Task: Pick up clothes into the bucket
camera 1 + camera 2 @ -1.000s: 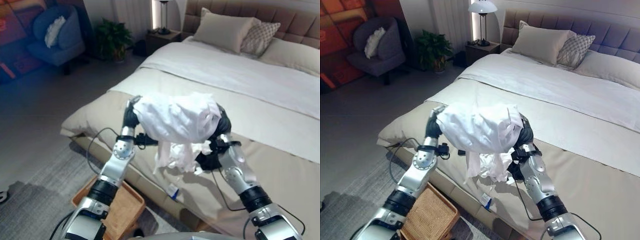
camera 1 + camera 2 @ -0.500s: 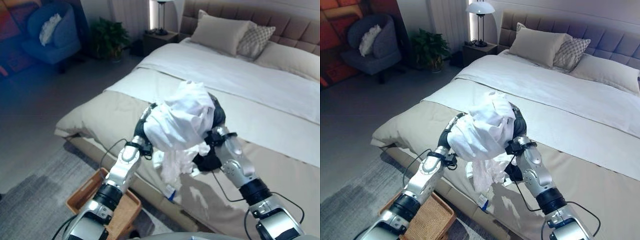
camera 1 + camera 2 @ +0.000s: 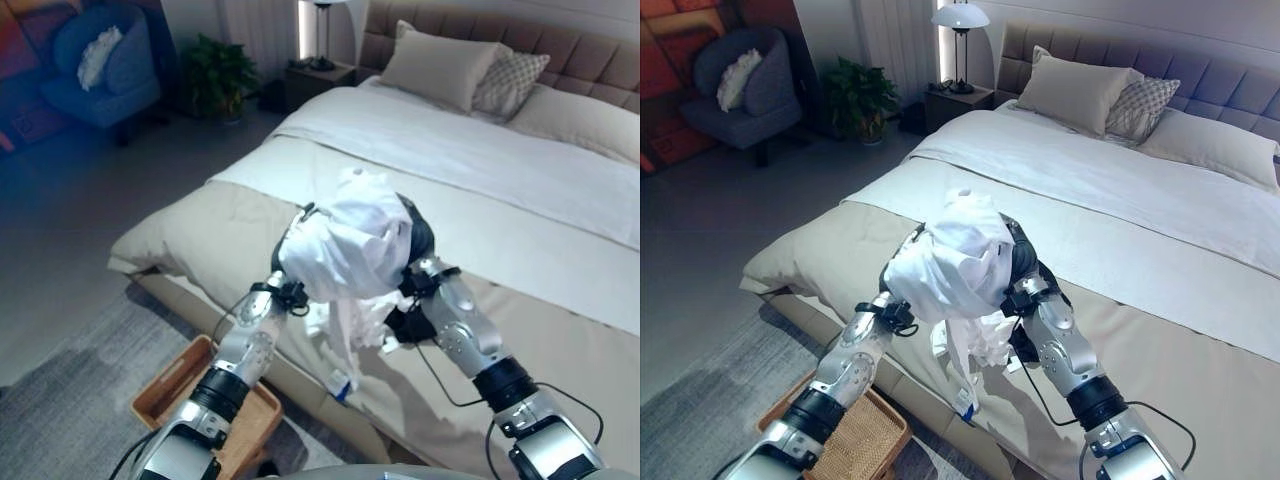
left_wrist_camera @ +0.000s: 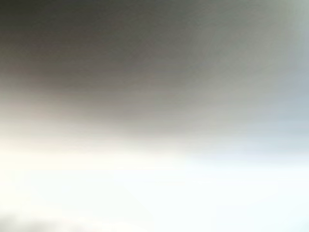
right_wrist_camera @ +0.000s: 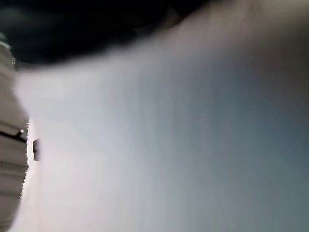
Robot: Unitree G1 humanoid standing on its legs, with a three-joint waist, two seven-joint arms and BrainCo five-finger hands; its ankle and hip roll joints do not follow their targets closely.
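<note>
White garment (image 3: 345,245) bunched and lifted above near edge of bed (image 3: 560,190), draped over both hands — loose end hanging toward bed edge. Left hand (image 3: 291,245) covered by cloth at garment's left, right hand (image 3: 417,232) at its right; finger state of either cannot be told. Wicker basket (image 3: 855,440) seen on floor beside bed, below left arm, well apart from garment.

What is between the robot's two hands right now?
A bunched white garment sits between the left hand and right hand, seen in both eye views.
</note>
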